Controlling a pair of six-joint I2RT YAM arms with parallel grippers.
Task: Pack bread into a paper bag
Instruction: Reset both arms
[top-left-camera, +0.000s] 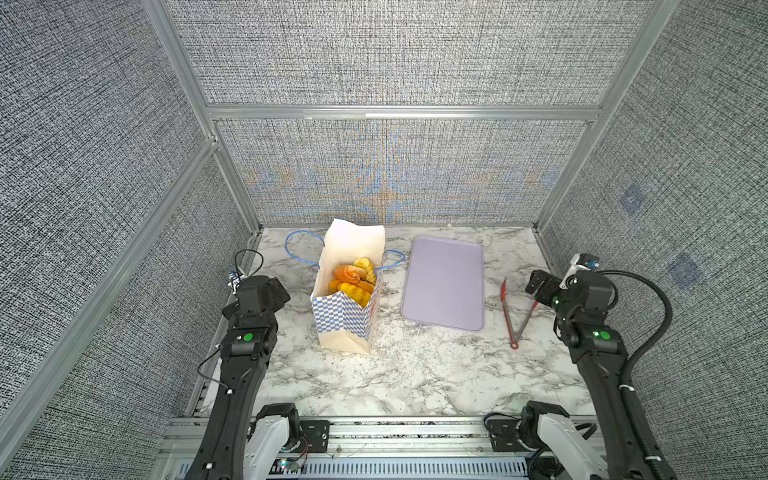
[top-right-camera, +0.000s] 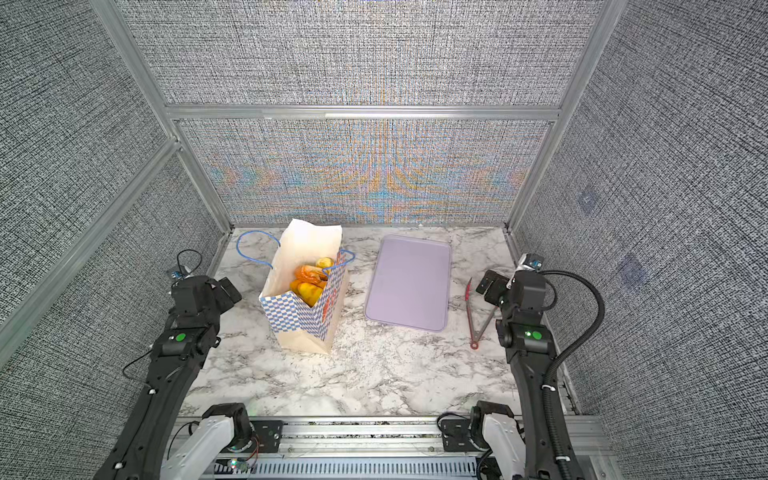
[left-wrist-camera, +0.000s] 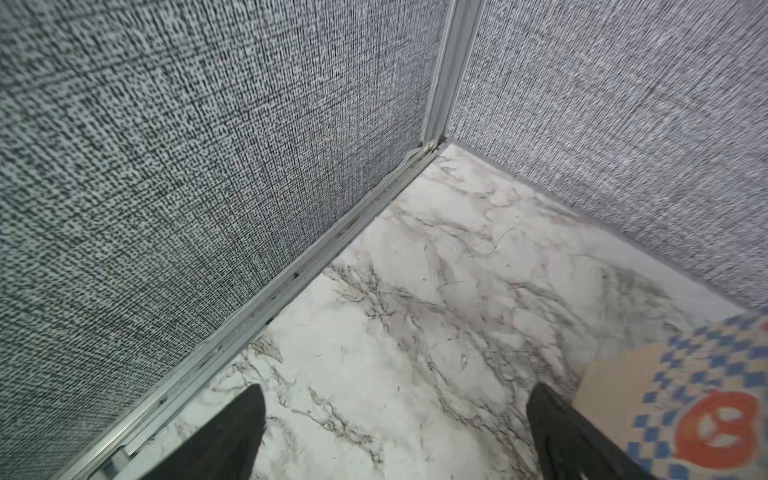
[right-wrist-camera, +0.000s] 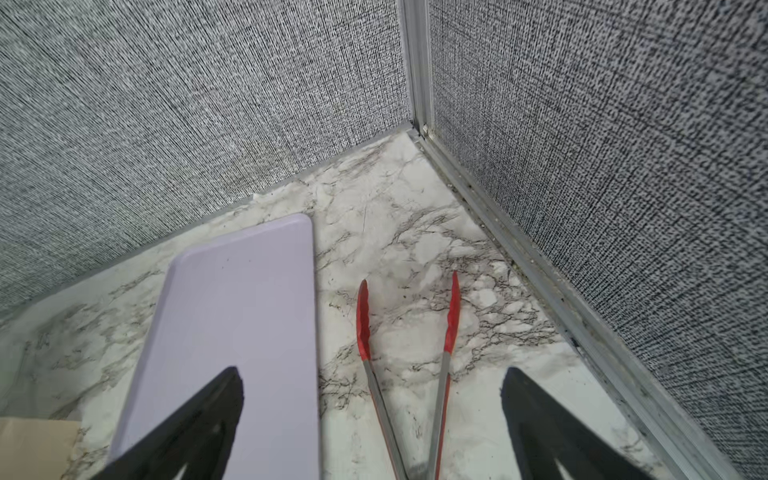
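Observation:
The paper bag (top-left-camera: 347, 322) (top-right-camera: 297, 322) stands upright on the left half of the marble table, its mouth open. Several golden and orange pieces of bread (top-left-camera: 353, 280) (top-right-camera: 311, 282) are piled inside, up near the rim. My left gripper (top-left-camera: 277, 291) (top-right-camera: 226, 293) (left-wrist-camera: 397, 388) hovers open just left of the bag, with nothing between its fingers; the bag's checkered side (left-wrist-camera: 706, 374) shows beside one finger. My right gripper (top-left-camera: 538, 286) (top-right-camera: 490, 286) (right-wrist-camera: 372, 370) is open and empty at the right side, above the tongs.
A flat lilac tray (top-left-camera: 444, 282) (top-right-camera: 409, 282) (right-wrist-camera: 232, 311) lies right of the bag. Red-tipped metal tongs (top-left-camera: 517, 311) (top-right-camera: 478, 316) (right-wrist-camera: 446, 324) lie on the table between the tray and the right wall. Fabric walls enclose three sides.

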